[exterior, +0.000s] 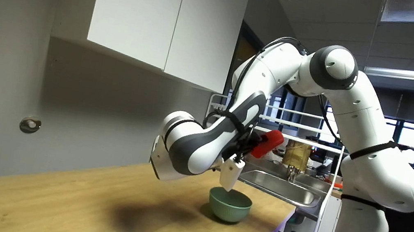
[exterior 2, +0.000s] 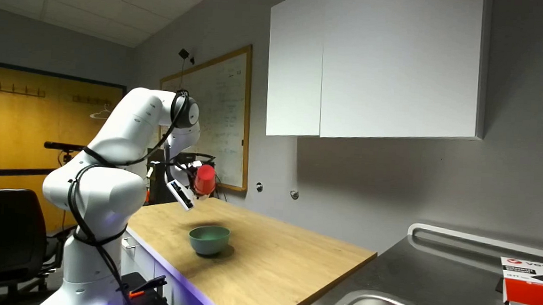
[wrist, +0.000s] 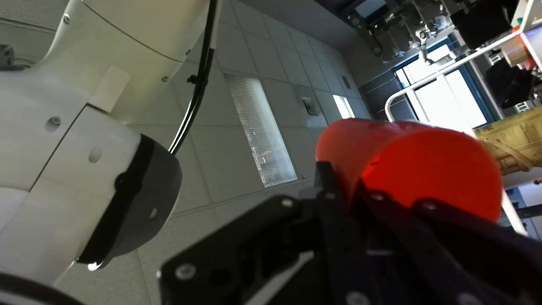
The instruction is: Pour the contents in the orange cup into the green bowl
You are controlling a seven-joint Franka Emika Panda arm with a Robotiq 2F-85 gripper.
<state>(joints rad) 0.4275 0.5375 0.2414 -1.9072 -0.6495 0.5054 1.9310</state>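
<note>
The orange cup is in my gripper, with one finger outside its wall and one inside its mouth. In the wrist view the cup's red inside shows, with no contents visible. In both exterior views the cup is held tilted in the air, higher than the green bowl. The bowl stands upright on the wooden counter, below the gripper and its white camera housing. The bowl is out of the wrist view. No contents show in the visible part of the bowl.
The wooden counter runs along a grey wall, under a white wall cabinet. A metal sink and a white rack lie beyond the counter's end. A red and white box lies beside the sink.
</note>
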